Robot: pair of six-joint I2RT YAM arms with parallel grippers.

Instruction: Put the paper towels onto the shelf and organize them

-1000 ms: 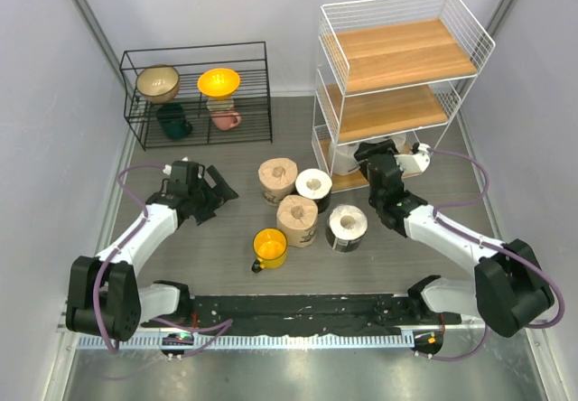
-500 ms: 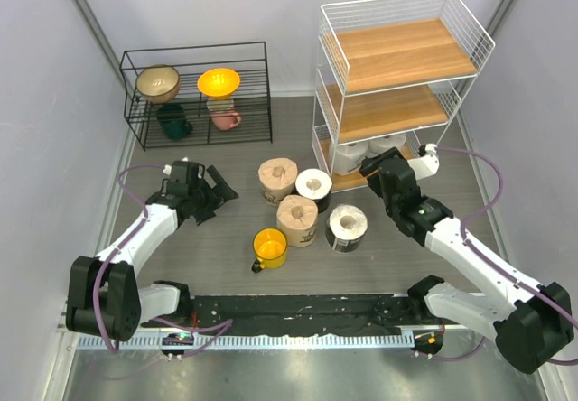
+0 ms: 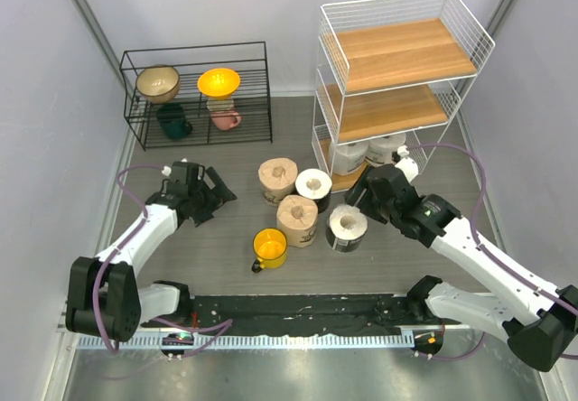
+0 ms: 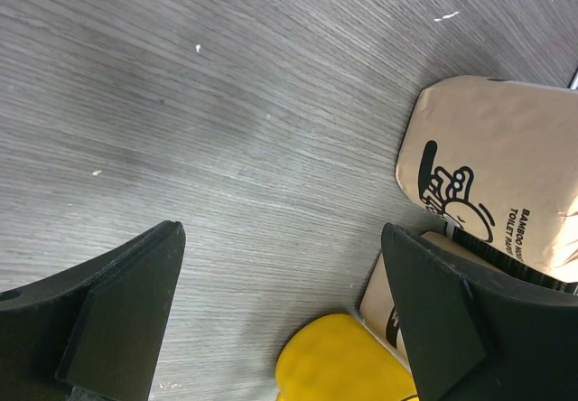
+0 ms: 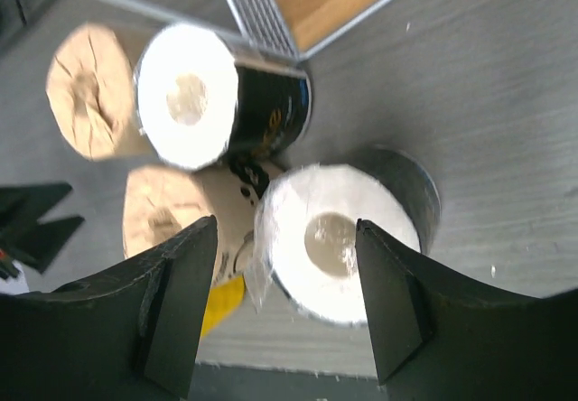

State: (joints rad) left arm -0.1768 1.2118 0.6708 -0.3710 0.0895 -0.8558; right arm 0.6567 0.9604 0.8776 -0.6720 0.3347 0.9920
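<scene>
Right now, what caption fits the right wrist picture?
Open right pincer hovers over a white paper towel roll.

Four paper towels (image 3: 297, 219) stand mid-surface, three bunched together and one slightly apart, the yellow mug (image 3: 270, 247) just beside them — little room for a finger between. Bare surface (image 3: 212, 258) lies left of them, before the left hand (image 3: 220, 193). On the shelf (image 3: 406, 44), two white rolls (image 3: 352, 155) crowd the bottom board — the upper boards lie bare.

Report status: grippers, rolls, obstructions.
Left gripper open, empty. Right gripper open over white roll. Two rolls on shelf bottom, four on table. Mug beside them, not blocking.
</scene>
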